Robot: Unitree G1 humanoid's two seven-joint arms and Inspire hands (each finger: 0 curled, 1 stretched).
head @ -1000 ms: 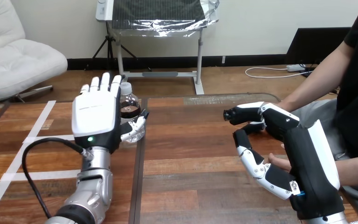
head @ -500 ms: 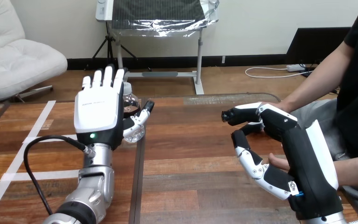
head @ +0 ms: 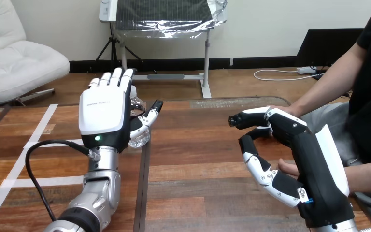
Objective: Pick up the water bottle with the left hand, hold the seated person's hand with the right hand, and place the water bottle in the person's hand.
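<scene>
Left hand [head: 103, 112] nearly level, straight-fingered, at water bottle [head: 139, 139], right hand [head: 300, 145] over person's hand [head: 286, 167]

- A wooden surface [head: 198, 159] of reddish-brown planks fills the foreground, with white tape strips [head: 38, 128] on its left part.
- A white cushioned armchair [head: 14, 58] stands at the upper left.
- A pale wall [head: 270, 24] meets a wooden floor [head: 232, 79] at a black baseboard [head: 251, 62].
- A metal stand [head: 206, 63] carries a foil-edged dark panel [head: 164, 12].
- A white cable [head: 275, 75] lies on the floor.

Small print on the left hand [head: 104, 113] back shell reads 'INSPIRE ROBOTS'.
</scene>
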